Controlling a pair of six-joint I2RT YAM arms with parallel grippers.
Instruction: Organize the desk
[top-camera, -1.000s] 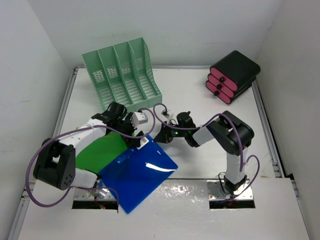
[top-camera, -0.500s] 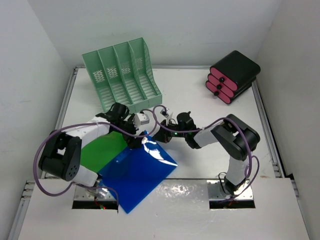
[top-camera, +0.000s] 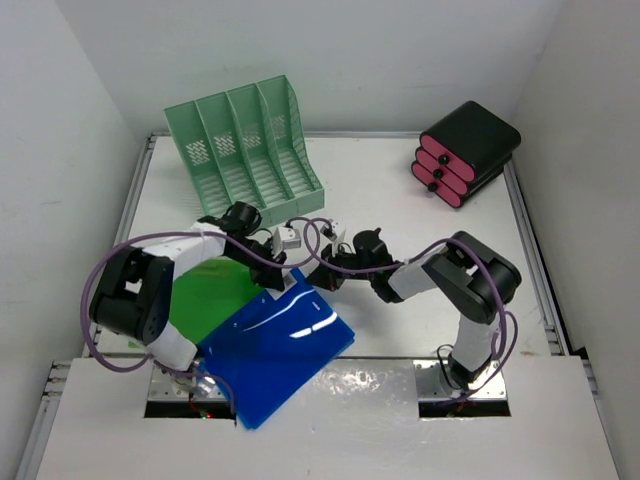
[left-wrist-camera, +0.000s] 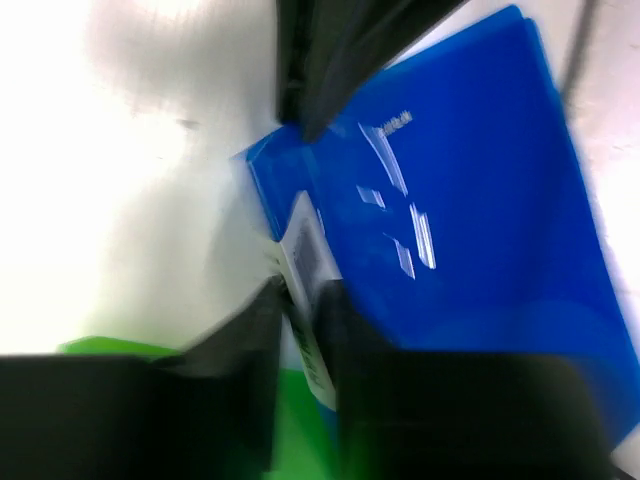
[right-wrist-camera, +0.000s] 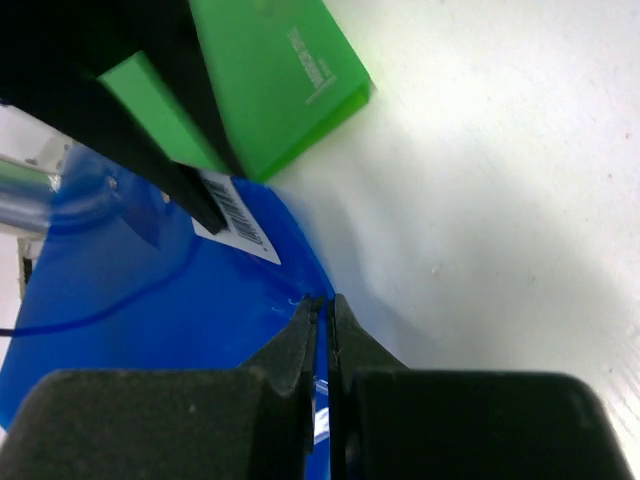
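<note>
While the left gripper (left-wrist-camera: 300, 300) and right gripper (right-wrist-camera: 322, 305) both pinch the blue folder (top-camera: 270, 350) at mid-frame, uneven pulls could buckle or drop it.

Plain white walls (top-camera: 400, 50) enclose the white desk (top-camera: 380, 180) on three sides; bright, even light casts soft shadows.

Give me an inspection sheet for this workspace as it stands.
Surface: white desk, metal rails at the edges.
Job's things: blue folder overlaps green folder, near left; file rack far left; drawer box far right.
Clutter: nothing seen.
End effectors: left end effector and right end effector both pinch the blue folder's far corner.
Cables: purple cables loop off both arms.
Surroundings: white walls.
</note>
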